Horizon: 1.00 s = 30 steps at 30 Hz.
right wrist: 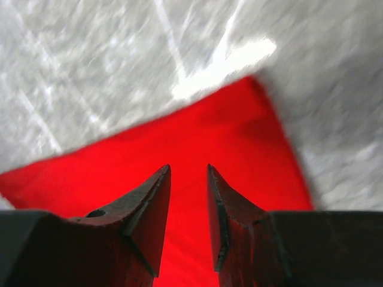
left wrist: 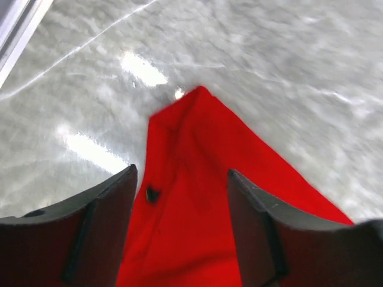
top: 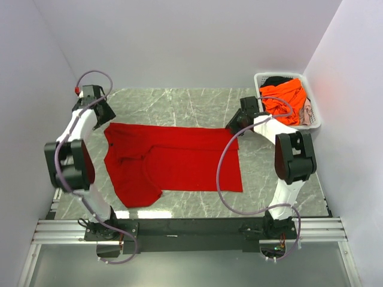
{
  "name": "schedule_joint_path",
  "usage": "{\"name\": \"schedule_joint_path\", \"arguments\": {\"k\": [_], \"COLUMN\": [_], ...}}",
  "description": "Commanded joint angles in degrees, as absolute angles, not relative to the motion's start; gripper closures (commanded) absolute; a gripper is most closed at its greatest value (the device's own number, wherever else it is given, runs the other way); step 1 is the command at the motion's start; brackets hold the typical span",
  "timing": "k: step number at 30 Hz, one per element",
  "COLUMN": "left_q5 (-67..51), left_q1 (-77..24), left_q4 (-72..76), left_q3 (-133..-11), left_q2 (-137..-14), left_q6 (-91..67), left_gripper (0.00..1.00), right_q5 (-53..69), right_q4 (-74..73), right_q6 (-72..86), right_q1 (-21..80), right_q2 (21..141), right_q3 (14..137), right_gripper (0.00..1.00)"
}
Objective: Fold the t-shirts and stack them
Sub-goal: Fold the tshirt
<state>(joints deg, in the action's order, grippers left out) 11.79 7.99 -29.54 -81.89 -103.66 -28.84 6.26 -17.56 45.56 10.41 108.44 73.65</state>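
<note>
A bright red t-shirt [top: 179,164] lies spread on the marble table, with its lower left part folded over and bunched. My left gripper [top: 109,119] hovers at the shirt's far left corner. In the left wrist view that gripper [left wrist: 181,170] is open, and the red cloth [left wrist: 191,137] lies below, between its fingers. My right gripper [top: 235,127] is over the far right corner. In the right wrist view its jaws [right wrist: 188,167] stand a little apart above the red cloth [right wrist: 197,137], gripping nothing. An orange t-shirt [top: 286,98], a dark one [top: 276,80] and a pale one [top: 306,112] sit in the basket.
The white slotted basket [top: 314,119] stands at the far right corner of the table, beside the right arm. White walls close in the table on the left, back and right. Bare marble [top: 179,104] shows beyond the red shirt.
</note>
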Motion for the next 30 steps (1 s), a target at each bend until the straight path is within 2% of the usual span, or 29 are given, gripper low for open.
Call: {"name": "schedule_joint_path", "arguments": {"k": [1,8,12,23,30], "left_q5": [11.69,8.97,7.30,2.91,0.53], "left_q1": [3.89,-4.22,-4.57,-4.57,-4.57], "left_q4": [-29.63,-25.50,-23.03,-24.52,-26.80], "left_q3": [-75.25,-64.35,-62.14,-76.79,-84.29], "left_q2": [-96.95,-94.04,-97.99,-114.68,-117.43], "left_q6": [-31.46,-33.13,-34.89,-37.44,-38.23], "left_gripper": [0.34,0.39,0.40,0.41,0.33], "right_q5": [7.82,5.63,5.45,1.58,1.32], "right_q4": [-15.38,-15.47,-15.90,-24.69,-29.18], "right_q6": [48.60,52.02,53.17,51.51,47.21], "right_q1": [12.91,17.75,18.46,16.53,11.78], "right_q2": [104.50,105.47,109.06,122.77,129.37], "right_q3": [69.54,66.71,68.63,85.42,99.29], "right_gripper": [0.62,0.63,0.59,0.58,0.58]}}
